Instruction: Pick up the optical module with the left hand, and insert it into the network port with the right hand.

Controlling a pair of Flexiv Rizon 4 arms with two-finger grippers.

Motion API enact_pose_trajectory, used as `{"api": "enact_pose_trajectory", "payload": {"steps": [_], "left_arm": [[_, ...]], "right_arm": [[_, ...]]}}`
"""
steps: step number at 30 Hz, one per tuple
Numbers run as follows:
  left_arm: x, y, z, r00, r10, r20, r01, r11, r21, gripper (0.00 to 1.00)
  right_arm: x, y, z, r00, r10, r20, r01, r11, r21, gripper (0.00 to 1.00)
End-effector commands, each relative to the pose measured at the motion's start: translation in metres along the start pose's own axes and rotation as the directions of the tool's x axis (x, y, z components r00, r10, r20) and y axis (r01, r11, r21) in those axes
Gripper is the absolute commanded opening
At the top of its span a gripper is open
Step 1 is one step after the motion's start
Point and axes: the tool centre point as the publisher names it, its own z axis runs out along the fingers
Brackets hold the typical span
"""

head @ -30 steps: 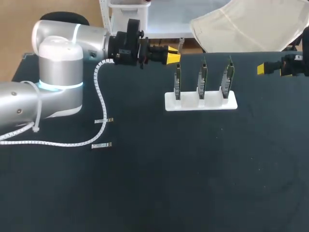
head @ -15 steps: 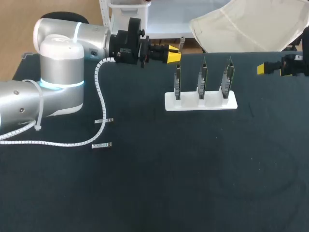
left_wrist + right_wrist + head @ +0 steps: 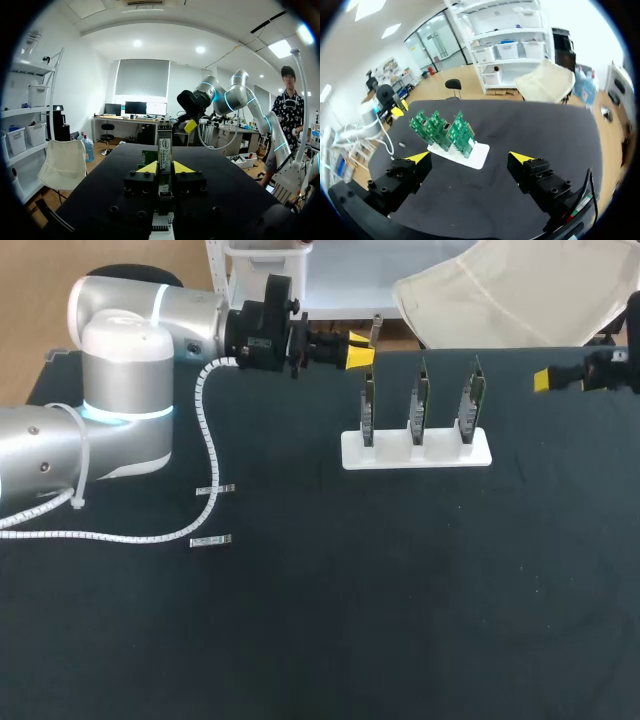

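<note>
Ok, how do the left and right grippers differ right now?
The left gripper is shut on the optical module, held between its fingers; the right gripper is wide open and empty. The left gripper sits close to the rack of green boards; the right gripper is farther off on the other side. Both point toward the rack.

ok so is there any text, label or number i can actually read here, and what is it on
Only one word here can be read outright.
Optical module, held in the left gripper: a white label with "intel" in dark print, the rest too small and blurred to read.
Upper tag and lower tag by the white cable: too small to read.
Green circuit boards in the white stand: no legible markings.
</note>
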Motion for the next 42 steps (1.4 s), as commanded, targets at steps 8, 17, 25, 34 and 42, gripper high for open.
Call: {"api": "enact_pose_trajectory", "payload": {"steps": [8, 17, 25, 34, 42], "left_arm": [[0.0, 0.001, 0.0, 1.0, 0.0, -0.001, 0.0, 1.0, 0.002, 0.0], [0.0, 0.001, 0.0, 1.0, 0.0, -0.001, 0.0, 1.0, 0.002, 0.0], [0.0, 0.001, 0.0, 1.0, 0.0, -0.001, 0.0, 1.0, 0.002, 0.0], [0.0, 0.001, 0.0, 1.0, 0.0, -0.001, 0.0, 1.0, 0.002, 0.0], [0.0, 0.001, 0.0, 1.0, 0.0, -0.001, 0.0, 1.0, 0.002, 0.0]], "right_arm": [[-0.066, 0.02, 0.007, 0.956, -0.292, 0.042, 0.291, 0.909, -0.299, 1.0], [-0.074, 0.053, 0.028, 0.924, -0.381, 0.026, 0.352, 0.825, -0.442, 1.0], [-0.08, 0.061, 0.03, 0.933, -0.355, 0.065, 0.349, 0.841, -0.413, 1.0], [-0.08, 0.061, 0.03, 0.933, -0.355, 0.065, 0.349, 0.841, -0.413, 1.0], [-0.08, 0.061, 0.03, 0.933, -0.355, 0.065, 0.349, 0.841, -0.413, 1.0]]}}
